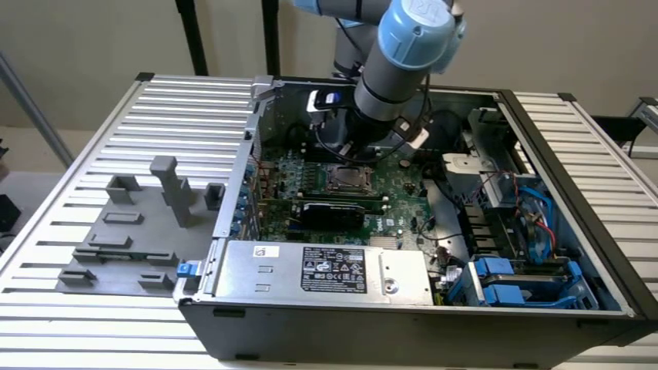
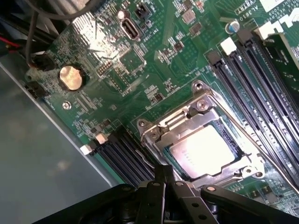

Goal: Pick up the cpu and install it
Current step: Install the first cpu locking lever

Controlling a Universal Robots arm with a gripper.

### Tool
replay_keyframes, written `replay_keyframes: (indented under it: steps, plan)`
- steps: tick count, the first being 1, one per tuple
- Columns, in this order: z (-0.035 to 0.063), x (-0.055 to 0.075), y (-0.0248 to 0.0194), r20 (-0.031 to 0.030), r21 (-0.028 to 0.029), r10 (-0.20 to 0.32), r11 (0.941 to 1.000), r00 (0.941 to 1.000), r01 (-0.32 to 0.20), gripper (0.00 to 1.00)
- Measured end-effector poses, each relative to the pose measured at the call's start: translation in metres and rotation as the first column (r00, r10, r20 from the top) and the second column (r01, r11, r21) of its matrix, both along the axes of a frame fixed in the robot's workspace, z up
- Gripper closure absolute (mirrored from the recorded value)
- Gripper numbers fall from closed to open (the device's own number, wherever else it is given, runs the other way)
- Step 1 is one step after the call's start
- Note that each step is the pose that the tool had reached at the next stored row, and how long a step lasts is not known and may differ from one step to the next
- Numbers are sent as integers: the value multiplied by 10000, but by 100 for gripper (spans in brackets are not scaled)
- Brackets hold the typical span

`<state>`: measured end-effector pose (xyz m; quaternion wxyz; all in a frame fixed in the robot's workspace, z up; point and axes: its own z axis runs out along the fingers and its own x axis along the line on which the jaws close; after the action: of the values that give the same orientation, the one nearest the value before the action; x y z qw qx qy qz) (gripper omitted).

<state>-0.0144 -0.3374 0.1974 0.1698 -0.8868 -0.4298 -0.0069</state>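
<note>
The cpu (image 2: 205, 151), a pale silver square chip, lies flat inside the metal-framed socket (image 2: 154, 130) on the green motherboard (image 2: 140, 60). In the exterior view the cpu (image 1: 344, 179) sits in the middle of the board inside the open computer case (image 1: 308, 324). My gripper (image 2: 163, 171) hovers just beside the socket's frame, its black fingers pressed together and holding nothing. Seen from outside, the gripper (image 1: 357, 150) hangs over the board just behind the socket, under the blue-grey arm.
Black memory slots (image 2: 252, 88) run along both sides of the socket. A coin battery (image 2: 70, 77) sits on the board. A silver power supply (image 1: 319, 270) and blue drive bays (image 1: 525, 281) fill the case front. Grey fixture blocks (image 1: 144, 223) stand on the slatted table (image 1: 82, 139).
</note>
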Motion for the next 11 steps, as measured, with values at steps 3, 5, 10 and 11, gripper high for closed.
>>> replay_keyframes:
  steps: [3, 5, 10, 11]
  plan:
    - [20, -32, 16, 0, 2, -1, 10000, 10000, 1, 89]
    - [29, -33, 39, 0, 0, -1, 10000, 10000, 1, 89]
    - [36, -33, 65, 0, 0, -1, 10000, 10000, 1, 89]
    - [36, -33, 70, 0, 0, 0, 10000, 10000, 0, 89]
